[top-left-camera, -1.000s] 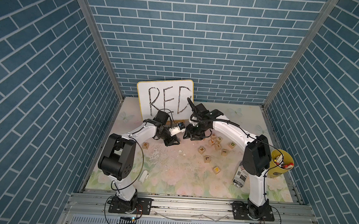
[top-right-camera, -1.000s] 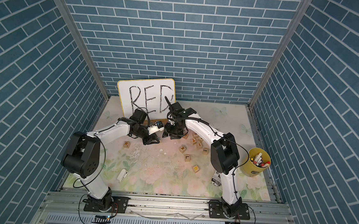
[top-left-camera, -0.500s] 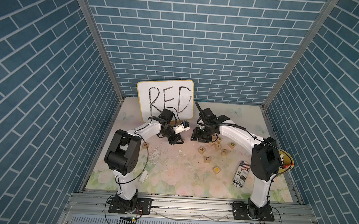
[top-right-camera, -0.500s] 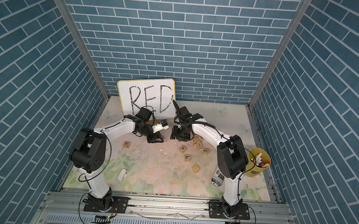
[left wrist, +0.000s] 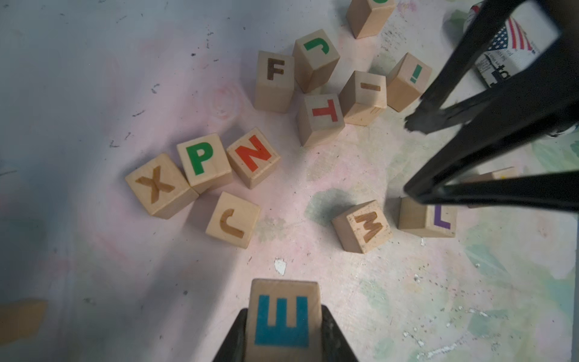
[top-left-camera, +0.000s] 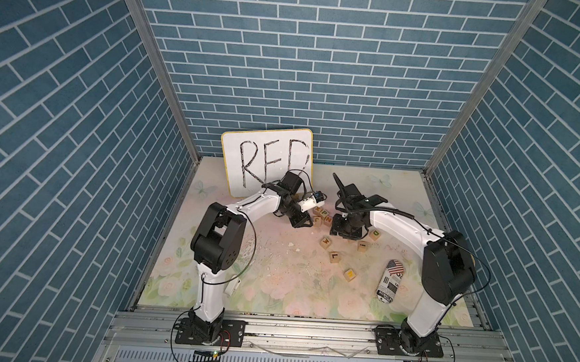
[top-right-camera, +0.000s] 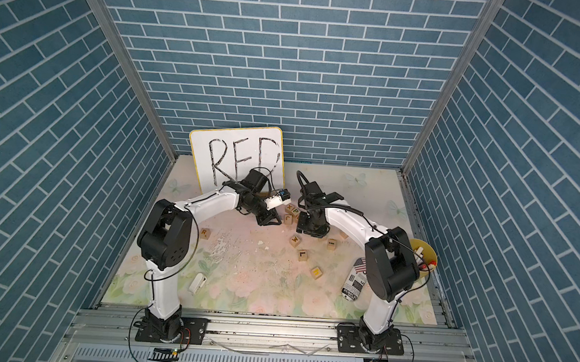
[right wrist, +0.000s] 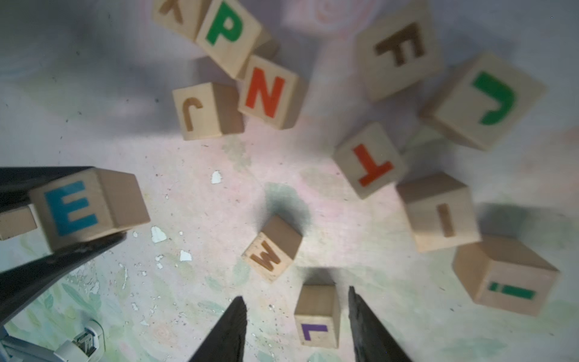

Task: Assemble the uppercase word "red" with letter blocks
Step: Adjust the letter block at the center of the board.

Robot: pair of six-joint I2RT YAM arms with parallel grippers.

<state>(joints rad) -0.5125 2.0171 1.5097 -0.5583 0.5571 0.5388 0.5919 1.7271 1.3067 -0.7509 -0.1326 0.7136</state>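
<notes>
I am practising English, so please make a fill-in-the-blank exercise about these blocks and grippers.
The left gripper is shut on the blue-lettered block, letter ___.
Between the X block and the N block sits the ___ block.
The right gripper, near the L block, is not shut but ___.
Missing: E, P, open.

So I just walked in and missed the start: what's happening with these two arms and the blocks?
The robot is spelling RED, as written on the white board. The left gripper is shut on the E block, lifted off the mat. The right gripper hangs open over the purple L block, gripping nothing. The R block lies alone on the left arm's side.
</notes>
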